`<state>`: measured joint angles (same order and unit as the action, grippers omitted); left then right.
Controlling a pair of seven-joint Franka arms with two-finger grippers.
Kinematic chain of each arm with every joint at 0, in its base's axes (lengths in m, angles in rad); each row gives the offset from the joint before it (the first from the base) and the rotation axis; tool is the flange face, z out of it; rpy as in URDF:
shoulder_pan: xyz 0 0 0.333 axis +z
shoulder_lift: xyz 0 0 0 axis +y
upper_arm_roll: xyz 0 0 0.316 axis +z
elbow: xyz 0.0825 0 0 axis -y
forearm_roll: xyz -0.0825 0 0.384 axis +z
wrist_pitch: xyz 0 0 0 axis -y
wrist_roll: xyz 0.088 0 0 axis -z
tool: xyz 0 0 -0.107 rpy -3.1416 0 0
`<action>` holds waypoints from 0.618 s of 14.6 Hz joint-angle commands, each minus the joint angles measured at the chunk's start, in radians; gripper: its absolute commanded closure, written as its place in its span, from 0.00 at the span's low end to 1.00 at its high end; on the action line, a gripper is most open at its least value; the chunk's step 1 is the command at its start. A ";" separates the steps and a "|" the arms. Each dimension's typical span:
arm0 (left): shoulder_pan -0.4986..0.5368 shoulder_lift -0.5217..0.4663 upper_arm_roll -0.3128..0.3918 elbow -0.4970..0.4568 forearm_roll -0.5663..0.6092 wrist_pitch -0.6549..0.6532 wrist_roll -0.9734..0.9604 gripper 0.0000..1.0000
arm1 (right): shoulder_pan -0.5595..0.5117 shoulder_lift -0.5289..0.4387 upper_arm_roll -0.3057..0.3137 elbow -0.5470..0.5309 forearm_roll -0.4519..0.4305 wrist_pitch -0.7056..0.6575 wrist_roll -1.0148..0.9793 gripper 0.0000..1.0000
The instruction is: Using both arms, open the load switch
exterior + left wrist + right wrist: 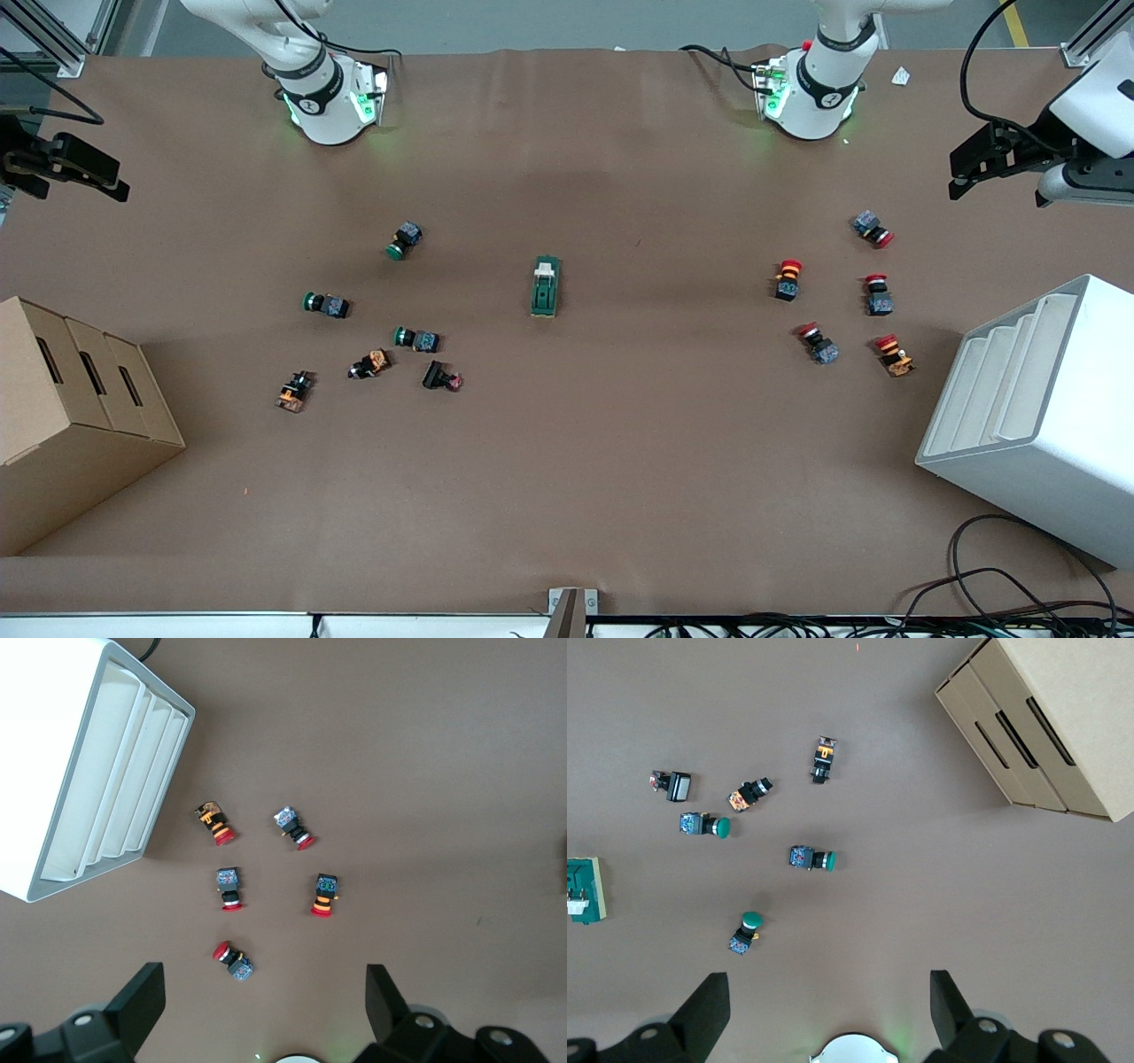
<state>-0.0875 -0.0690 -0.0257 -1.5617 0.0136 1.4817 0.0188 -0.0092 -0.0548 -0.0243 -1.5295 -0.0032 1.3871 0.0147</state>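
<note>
Green load switch (546,286) lies mid-bench, between the two button clusters, pale handle (547,268) at its end toward the robot bases; can't tell from here whether it's open or shut. Both arms wait high and wide. Left gripper (973,168) hangs over the bench top at the left arm's end, the white rack (1036,416) off to one side; fingers (142,1003) spread wide, holding nothing. Right gripper (84,173) hangs over the bench top at the right arm's end, the cardboard boxes (71,408) off to one side; also wide, nothing in it. Red buttons (877,292) sit toward the left arm's end, green buttons (403,241) and orange ones (370,363) toward the right arm's, all well apart from the switch. Risks, as I judge: switch is small and light w/ nothing pinning it, so if one gripper pulls the handle before the other has the body clamped, the whole unit prob. slides or tips. Grippers meeting at one small part could also collide w/ each other. A low sweep in could knock buttons about.
</note>
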 commanded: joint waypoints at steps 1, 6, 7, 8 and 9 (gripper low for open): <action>0.003 0.005 -0.013 0.014 0.016 -0.005 0.001 0.00 | 0.001 -0.034 0.001 -0.037 -0.001 0.013 0.013 0.00; 0.015 0.001 -0.014 0.037 0.014 -0.006 0.004 0.00 | 0.000 -0.051 0.000 -0.037 -0.001 0.004 0.018 0.00; 0.015 0.006 -0.013 0.045 0.014 -0.009 0.006 0.00 | 0.000 -0.050 0.000 -0.037 0.002 0.003 0.021 0.00; 0.015 0.011 -0.013 0.046 0.014 -0.009 0.006 0.00 | 0.000 -0.050 0.000 -0.037 0.006 0.001 0.021 0.00; 0.017 0.011 -0.013 0.048 0.014 -0.009 0.004 0.00 | 0.000 -0.050 0.000 -0.037 0.020 0.001 0.021 0.00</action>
<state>-0.0797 -0.0691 -0.0301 -1.5413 0.0136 1.4828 0.0184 -0.0092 -0.0694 -0.0247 -1.5299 -0.0005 1.3832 0.0164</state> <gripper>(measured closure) 0.000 0.000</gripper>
